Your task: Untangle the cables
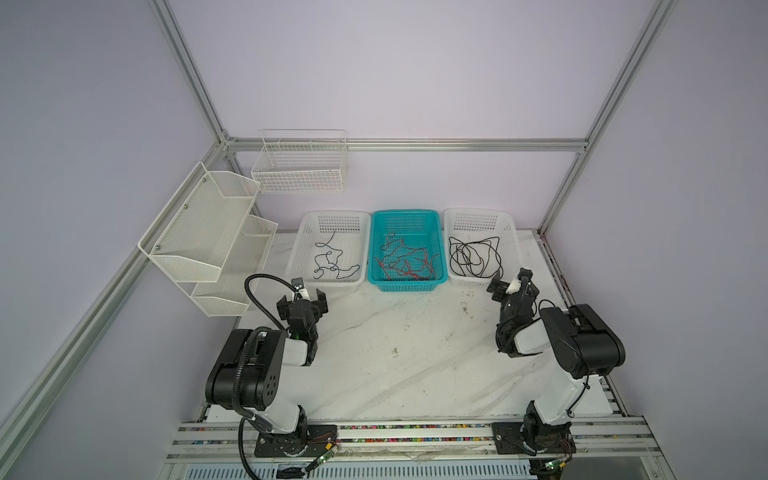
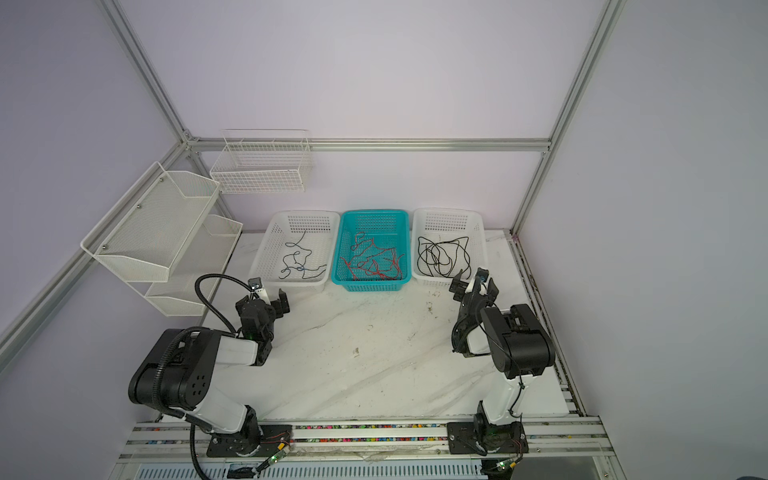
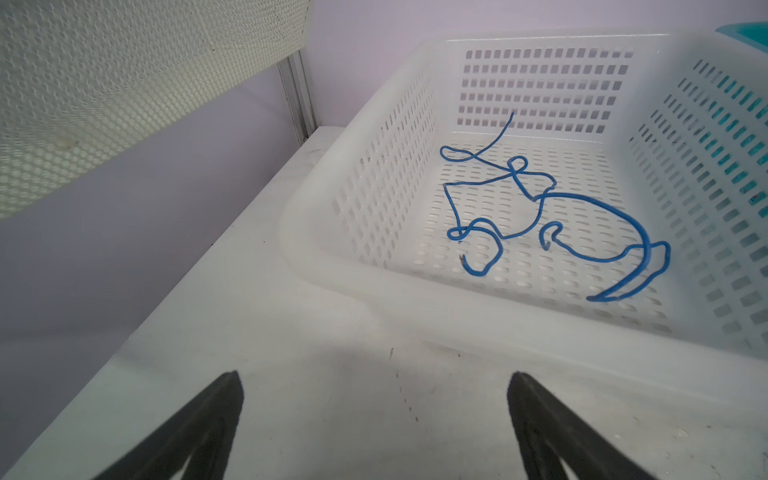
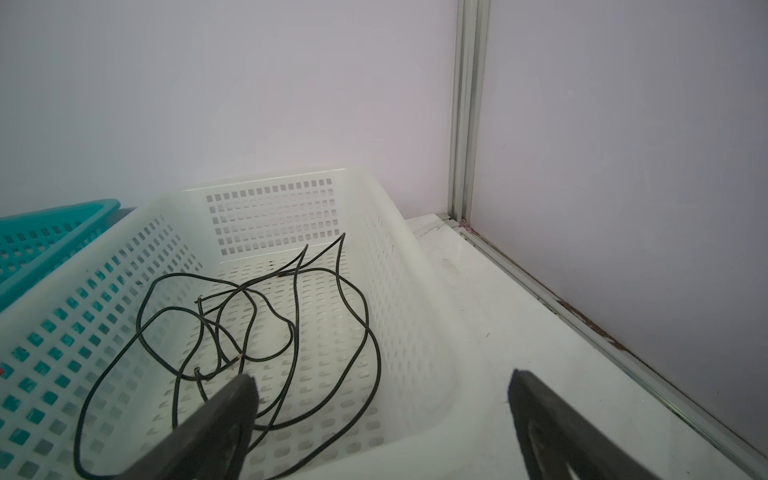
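In both top views, the cables [image 2: 374, 266] are seen apart in three baskets [image 1: 332, 286]: blue cable [image 1: 332, 266], red cables [image 1: 405, 268], black cable [image 1: 473, 257]. In the left wrist view, the blue cable lies ahead of the left gripper's [image 3: 374, 376] spread, empty fingers [image 3: 216, 415]. In the right wrist view, the black cable lies nearest the right gripper [image 4: 382, 380], likewise spread, empty.

My table [image 1: 395, 374] reads as a smooth, white, marble-look slab, faintly glossy and scuffed. The white basket [image 3: 457, 328] is milky, satiny plastic, and the teal basket [image 1: 407, 286] is plastic too. I see a slick sheath on the blue cable [image 3: 582, 195] and a matt one on the black cable [image 4: 379, 365]. The shelf [image 1: 199, 232] is white-painted metal mesh, the frame [image 1: 415, 145] is brushed aluminium. The left gripper [image 3: 374, 376] has matt black fingers [image 3: 199, 428].
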You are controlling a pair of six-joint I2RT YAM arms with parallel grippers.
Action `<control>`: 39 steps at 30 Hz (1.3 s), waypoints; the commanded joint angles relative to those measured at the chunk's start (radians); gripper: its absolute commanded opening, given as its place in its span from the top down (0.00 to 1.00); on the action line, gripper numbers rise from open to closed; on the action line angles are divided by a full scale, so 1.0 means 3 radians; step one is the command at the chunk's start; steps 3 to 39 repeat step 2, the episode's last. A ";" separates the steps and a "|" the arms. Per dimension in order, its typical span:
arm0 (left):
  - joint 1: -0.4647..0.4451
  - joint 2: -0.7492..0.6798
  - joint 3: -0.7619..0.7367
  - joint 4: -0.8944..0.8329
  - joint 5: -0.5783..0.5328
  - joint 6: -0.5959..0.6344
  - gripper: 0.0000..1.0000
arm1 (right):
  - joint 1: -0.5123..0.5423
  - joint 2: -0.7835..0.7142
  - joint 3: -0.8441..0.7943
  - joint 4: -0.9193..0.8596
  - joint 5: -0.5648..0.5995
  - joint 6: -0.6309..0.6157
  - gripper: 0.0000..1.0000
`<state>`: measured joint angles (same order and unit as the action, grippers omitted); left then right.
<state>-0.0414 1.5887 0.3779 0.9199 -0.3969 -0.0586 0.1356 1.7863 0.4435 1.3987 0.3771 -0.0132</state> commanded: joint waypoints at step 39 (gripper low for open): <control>0.0018 -0.0034 -0.0032 0.0200 0.0004 0.0055 0.00 | -0.0005 0.0008 0.0017 0.0078 -0.0009 -0.0038 0.03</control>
